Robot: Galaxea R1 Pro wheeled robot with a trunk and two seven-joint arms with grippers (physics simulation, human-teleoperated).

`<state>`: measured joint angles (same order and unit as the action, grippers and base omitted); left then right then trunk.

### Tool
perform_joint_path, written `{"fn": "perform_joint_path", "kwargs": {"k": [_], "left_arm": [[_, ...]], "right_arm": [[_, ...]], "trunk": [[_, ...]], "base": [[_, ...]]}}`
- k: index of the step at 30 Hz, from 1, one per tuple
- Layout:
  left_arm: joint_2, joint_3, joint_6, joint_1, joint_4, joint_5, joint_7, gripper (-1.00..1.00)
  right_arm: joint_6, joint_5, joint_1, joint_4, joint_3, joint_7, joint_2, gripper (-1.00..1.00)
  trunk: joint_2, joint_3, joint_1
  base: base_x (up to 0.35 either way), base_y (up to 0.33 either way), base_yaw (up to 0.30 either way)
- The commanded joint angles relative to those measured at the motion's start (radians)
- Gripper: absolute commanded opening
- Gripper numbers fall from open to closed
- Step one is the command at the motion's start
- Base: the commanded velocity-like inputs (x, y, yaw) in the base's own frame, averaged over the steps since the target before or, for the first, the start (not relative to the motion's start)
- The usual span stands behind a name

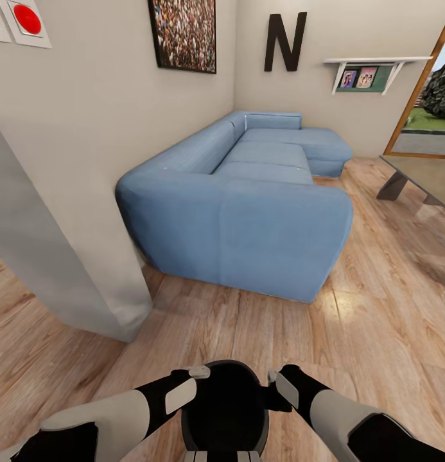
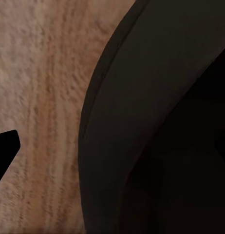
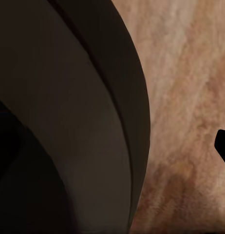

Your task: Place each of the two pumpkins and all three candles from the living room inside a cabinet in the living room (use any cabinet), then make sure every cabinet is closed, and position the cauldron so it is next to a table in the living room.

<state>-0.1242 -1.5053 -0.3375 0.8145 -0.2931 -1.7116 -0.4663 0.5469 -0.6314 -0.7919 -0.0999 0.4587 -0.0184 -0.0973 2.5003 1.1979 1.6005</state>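
Low in the head view, a black round cauldron (image 1: 225, 410) stands between my two arms on the wood plank floor. My open left gripper (image 1: 198, 373) straddles its rim on one side and my open right gripper (image 1: 275, 378) straddles the opposite side. The left wrist view has the cauldron's dark wall (image 2: 156, 122) close up, with one black fingertip (image 2: 5, 151) outside it. The right wrist view likewise has the wall (image 3: 68, 122) and an outer fingertip (image 3: 223, 146). The table (image 1: 424, 173), with its greyish top and dark legs, stands at the right edge, well ahead of me.
A large blue corner sofa (image 1: 248, 199) fills the middle ground along the wall. A grey wall end (image 1: 55, 256) juts out at the left. Open plank floor (image 1: 376, 308) runs between sofa and table. A doorway (image 1: 434, 96) opens at the far right.
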Motion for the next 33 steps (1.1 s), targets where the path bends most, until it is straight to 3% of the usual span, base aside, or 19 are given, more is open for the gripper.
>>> {"fn": "perform_joint_path", "kwargs": {"k": [1,11,12,33], "left_arm": [[0.000,0.000,0.000,0.000,0.001,0.000,0.000,1.00],[0.000,-0.001,0.000,-0.001,0.003,0.000,-0.002,1.00],[0.000,-0.001,0.000,-0.001,0.003,0.001,-0.003,-1.00],[0.008,-0.001,0.006,-0.002,-0.007,0.000,0.000,-1.00]], "right_arm": [[0.000,0.000,0.000,0.007,0.000,0.000,-0.002,1.00],[-0.003,0.002,0.000,0.019,0.000,0.000,-0.005,1.00],[-0.004,0.003,0.001,0.020,0.000,0.000,-0.005,-1.00],[-0.007,0.008,0.000,0.011,-0.001,0.001,-0.004,-1.00]], "trunk": [[0.000,0.000,0.000],[0.000,0.000,0.000],[0.000,0.000,0.000],[0.000,0.000,0.000]], "base": [[0.000,0.000,0.000],[0.000,0.000,0.000],[0.000,0.000,0.000],[0.000,0.000,0.000]]}}
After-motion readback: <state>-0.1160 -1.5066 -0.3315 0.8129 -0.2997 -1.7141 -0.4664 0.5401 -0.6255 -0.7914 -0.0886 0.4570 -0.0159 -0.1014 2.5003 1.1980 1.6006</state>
